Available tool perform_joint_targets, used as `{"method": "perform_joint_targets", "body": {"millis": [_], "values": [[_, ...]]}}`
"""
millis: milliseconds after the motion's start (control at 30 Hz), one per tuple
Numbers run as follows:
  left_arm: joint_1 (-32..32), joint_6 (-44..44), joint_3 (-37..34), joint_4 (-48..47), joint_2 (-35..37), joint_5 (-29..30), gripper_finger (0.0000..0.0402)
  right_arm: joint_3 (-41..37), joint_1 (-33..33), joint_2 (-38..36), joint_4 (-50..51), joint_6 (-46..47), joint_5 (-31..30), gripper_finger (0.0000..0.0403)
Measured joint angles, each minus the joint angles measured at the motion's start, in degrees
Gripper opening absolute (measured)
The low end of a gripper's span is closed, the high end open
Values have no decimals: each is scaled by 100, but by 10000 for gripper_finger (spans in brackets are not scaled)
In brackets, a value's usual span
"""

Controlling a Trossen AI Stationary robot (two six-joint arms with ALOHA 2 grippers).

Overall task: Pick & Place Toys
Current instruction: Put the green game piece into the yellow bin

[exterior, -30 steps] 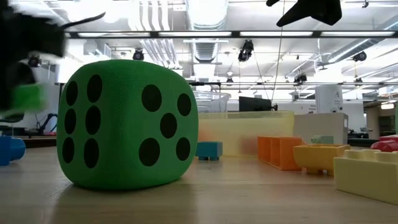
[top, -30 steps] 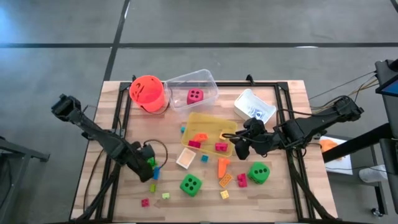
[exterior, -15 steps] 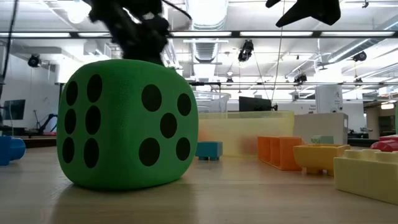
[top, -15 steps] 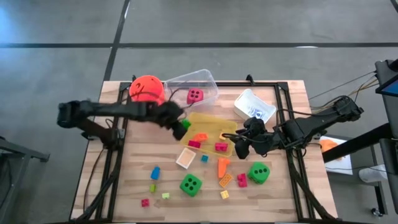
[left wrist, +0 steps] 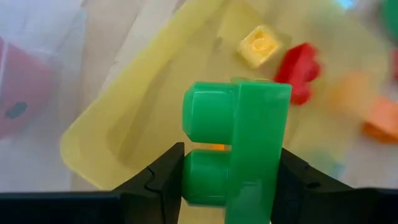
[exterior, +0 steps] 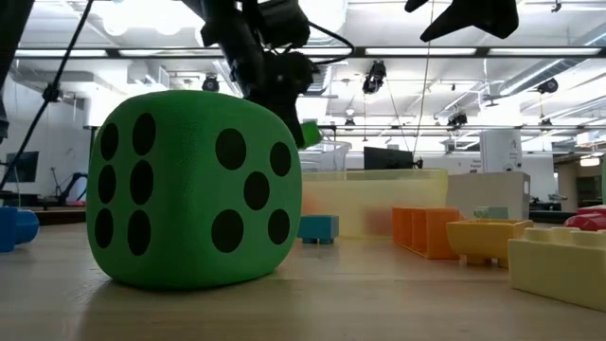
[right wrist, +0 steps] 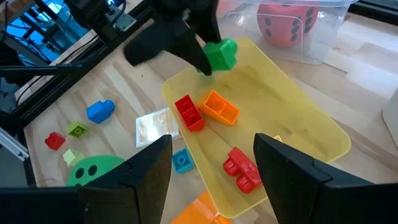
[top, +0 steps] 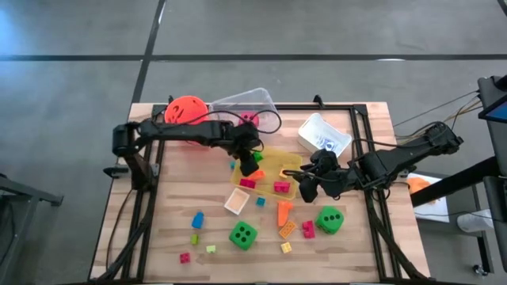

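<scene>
Your left hand is clamped on a green block, holding it in the air over the far-left corner of the yellow tray, near the middle of the table. In the left wrist view the block sits pinched between the two fingers with its studs sticking out to one side, so the grip is on the studs and the flat side opposite.

The main risk is where the block lands. It hangs close to the tray's rim, not over the middle, and the clear bin with the pink die stands just beyond that corner. Release here and the block could strike the rim and tip out onto the table, or skip toward the bin.

Second, the tray is not empty. A red block and an orange block lie just below the hand, with another red block farther along. A drop from height could bounce off these and hop over the low wall.

Third, your right hand waits with its fingers parted and empty at the tray's near-right corner. Swing the left arm farther across and the two arms could meet.

Many toys are not yet placed near the front edge: two green dice, a blue block and smaller pieces.
</scene>
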State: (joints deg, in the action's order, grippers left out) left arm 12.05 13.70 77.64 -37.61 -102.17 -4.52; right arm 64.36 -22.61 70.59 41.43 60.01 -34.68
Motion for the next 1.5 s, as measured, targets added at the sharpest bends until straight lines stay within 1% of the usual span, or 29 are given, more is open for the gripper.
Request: {"method": "perform_joint_targets", "body": {"millis": [300, 400, 533, 733, 867, 1067, 1233, 1500], "values": [[-96, 500, -15, -109, -186, 1009, 159, 0, 0, 2, -10, 0, 2, 221], [-230, 491, -28, -131, -206, 1230, 159, 0, 0, 2, -13, 0, 2, 221], [-435, 268, -37, -107, -212, 1486, 159, 0, 0, 2, -15, 0, 2, 221], [-431, 114, 85, -110, -193, 1532, 159, 0, -4, 2, -17, 17, 8, 221], [-467, -395, 109, -51, -182, 1506, 159, -2, -11, 2, -17, 40, 20, 221], [-665, -1115, -145, 46, -194, 1401, 159, -5, -13, 2, -16, 42, 20, 221], [-670, -723, -515, 419, -195, 1652, 159, -9, -13, 2, -15, 42, 20, 221], [-671, -123, -686, 599, -221, 1662, 159, -9, -13, 2, -15, 42, 21, 221]]}}
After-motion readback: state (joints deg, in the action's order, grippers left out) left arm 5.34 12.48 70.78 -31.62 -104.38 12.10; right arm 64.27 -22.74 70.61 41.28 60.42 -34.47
